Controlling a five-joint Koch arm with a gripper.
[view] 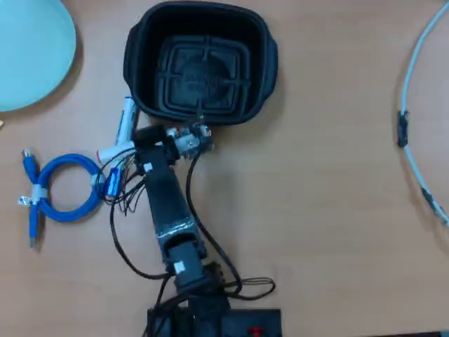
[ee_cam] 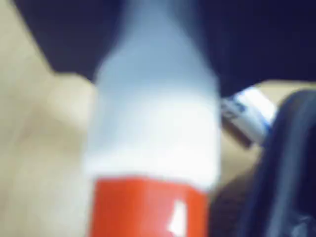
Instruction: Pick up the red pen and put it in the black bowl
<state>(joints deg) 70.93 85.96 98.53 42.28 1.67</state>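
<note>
The red pen point(ee_cam: 153, 148) fills the wrist view, blurred and very close: white barrel above, red cap at the bottom edge. In the overhead view only a white end of it point(view: 110, 152) sticks out to the left of my gripper point(view: 137, 142). My gripper holds the pen up off the table, just in front of the black bowl's near edge. Its jaws do not show clearly in either view. The black bowl point(view: 140, 49) stands at top centre of the overhead view with nothing in it. Its rim shows at the right of the wrist view point(ee_cam: 291, 163).
A white marker with blue print point(view: 126, 116) lies in front of the bowl's near left corner and shows in the wrist view point(ee_cam: 247, 118). A pale blue plate point(view: 28, 49) is at top left. A coiled blue cable point(view: 63, 189) lies left of the arm. A grey cable point(view: 414, 105) runs along the right.
</note>
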